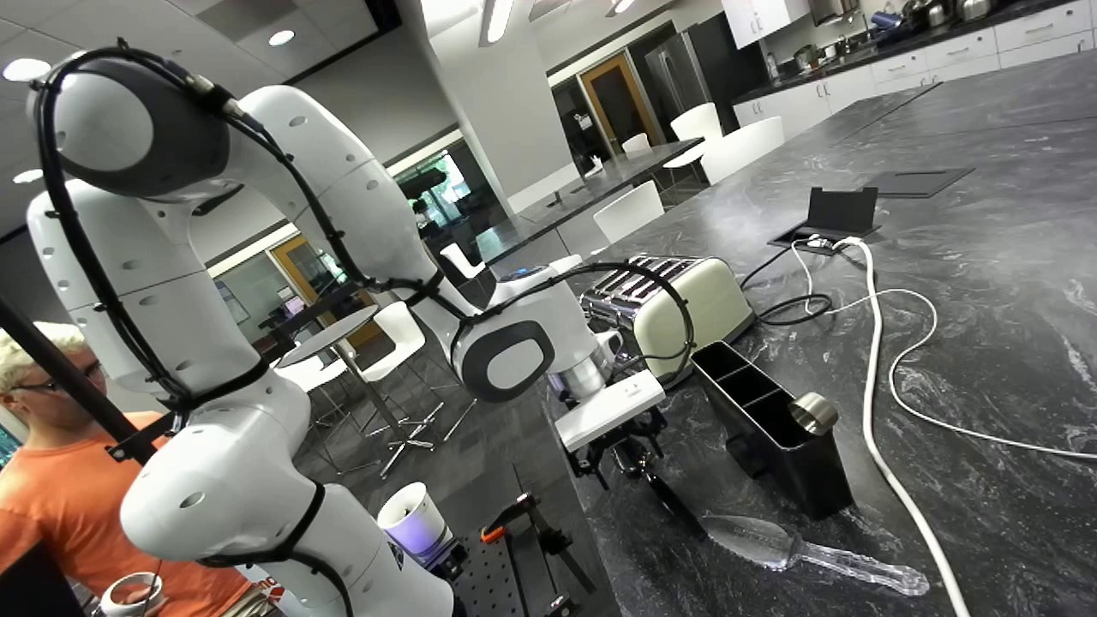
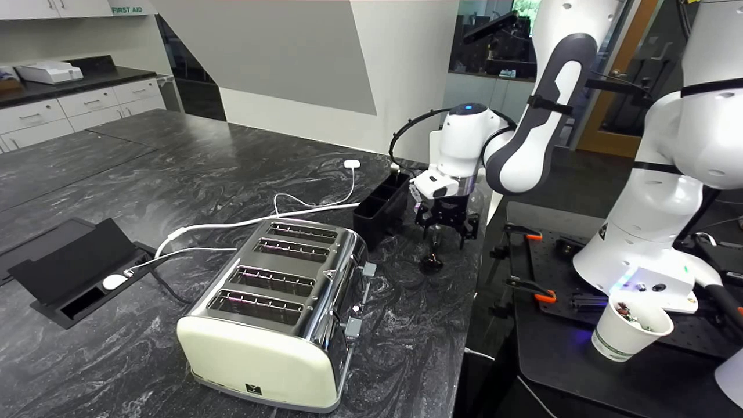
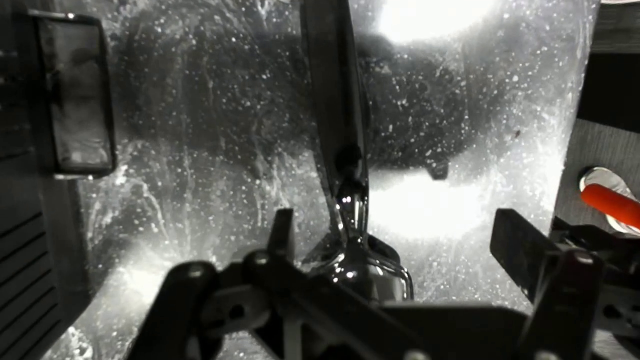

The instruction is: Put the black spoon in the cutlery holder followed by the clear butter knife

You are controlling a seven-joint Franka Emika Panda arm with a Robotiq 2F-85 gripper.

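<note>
My gripper (image 1: 628, 463) is open and points down low over the counter; it also shows in an exterior view (image 2: 446, 232). In the wrist view its fingertips (image 3: 397, 235) straddle the neck and bowl end of the black spoon (image 3: 352, 215), apart from it, with the left finger nearer. The spoon's handle (image 1: 673, 504) lies toward the clear butter knife (image 1: 754, 540), whose blade is close to the handle's end. The knife is plain in one exterior view. The black cutlery holder (image 1: 814, 476), also in an exterior view (image 2: 380, 223), stands beside the gripper.
A silver metal piece (image 1: 814, 413) sits in the holder's end compartment. The cream-and-silver toaster (image 2: 261, 354) stands near the holder. A white cable (image 1: 870, 428) runs past the holder. The counter's edge (image 2: 473, 302) is close to the gripper's side.
</note>
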